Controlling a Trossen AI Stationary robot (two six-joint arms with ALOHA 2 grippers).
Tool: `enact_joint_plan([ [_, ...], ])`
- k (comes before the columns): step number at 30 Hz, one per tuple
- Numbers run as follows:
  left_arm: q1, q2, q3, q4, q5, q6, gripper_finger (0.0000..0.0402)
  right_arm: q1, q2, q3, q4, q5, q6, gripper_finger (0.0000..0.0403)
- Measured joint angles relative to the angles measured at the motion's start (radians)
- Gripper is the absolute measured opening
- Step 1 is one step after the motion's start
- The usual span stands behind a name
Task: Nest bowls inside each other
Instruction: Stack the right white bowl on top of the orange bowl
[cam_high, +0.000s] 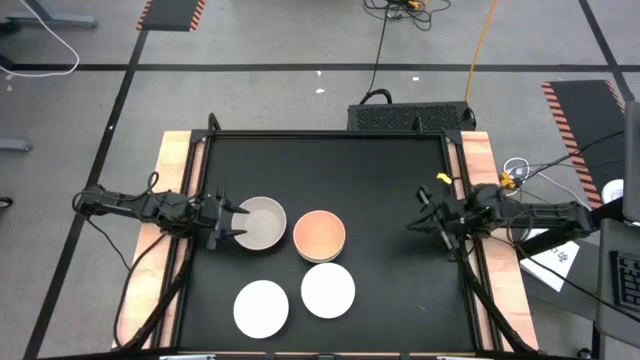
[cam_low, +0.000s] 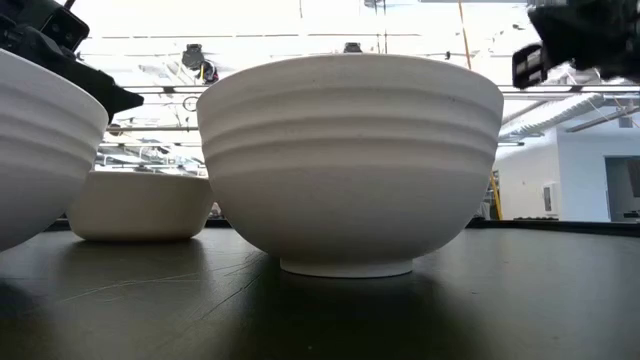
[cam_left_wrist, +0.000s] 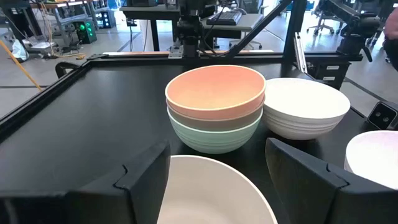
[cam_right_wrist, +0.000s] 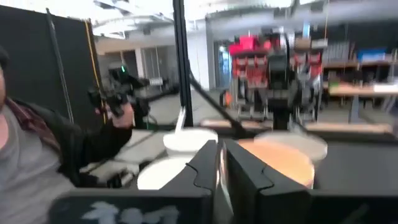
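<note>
A beige-grey bowl (cam_high: 262, 222) stands upright on the black table at centre left. To its right is a nested stack (cam_left_wrist: 214, 109): a salmon-orange bowl (cam_high: 320, 233) on top, an olive-grey one under it and a mint green one (cam_left_wrist: 214, 138) at the bottom. Two white bowls (cam_high: 328, 289) (cam_high: 261, 307) stand nearer the front edge. My left gripper (cam_high: 236, 224) is open and level, its fingers (cam_left_wrist: 146, 177) on either side of the beige-grey bowl's left rim (cam_left_wrist: 205, 171); I cannot tell whether they touch it. My right gripper (cam_high: 415, 222) is shut and empty at the table's right side, raised off the surface.
A raised black frame (cam_high: 330, 135) runs round the table. Bare black surface lies between the stack and my right gripper and along the far side. A person (cam_right_wrist: 31, 162) shows in the room beyond the table's front edge.
</note>
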Motion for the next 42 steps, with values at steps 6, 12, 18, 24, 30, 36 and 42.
enact_joint_plan([
  [6,0.0,0.0,0.0,-0.002,-0.005,-0.002,0.0266,0.0,0.085,0.153,-0.084,0.058,-0.039,0.0096],
  [12,0.0,0.0,0.0,-0.025,-0.007,-0.008,0.0266,0.0,0.242,0.349,-0.282,0.104,-0.066,0.0166],
  [18,0.0,0.0,0.0,-0.04,-0.008,-0.004,0.0266,0.07,0.43,0.503,-0.34,0.105,-0.108,0.0194],
  [24,0.0,0.0,-0.001,-0.047,-0.034,-0.006,0.0266,0.254,0.643,0.624,-0.341,0.19,-0.127,0.0193],
  [30,0.0,0.0,-0.001,-0.051,-0.034,-0.002,0.0266,0.413,0.851,0.738,-0.419,0.363,-0.109,0.0193],
  [36,0.0,0.0,-0.001,-0.051,-0.034,0.0,0.0266,0.521,1.015,0.809,-0.465,0.451,-0.112,0.0192],
  [42,0.0,0.0,-0.001,-0.051,-0.033,-0.001,0.0266,0.563,1.161,0.901,-0.48,0.472,-0.121,0.0192],
])
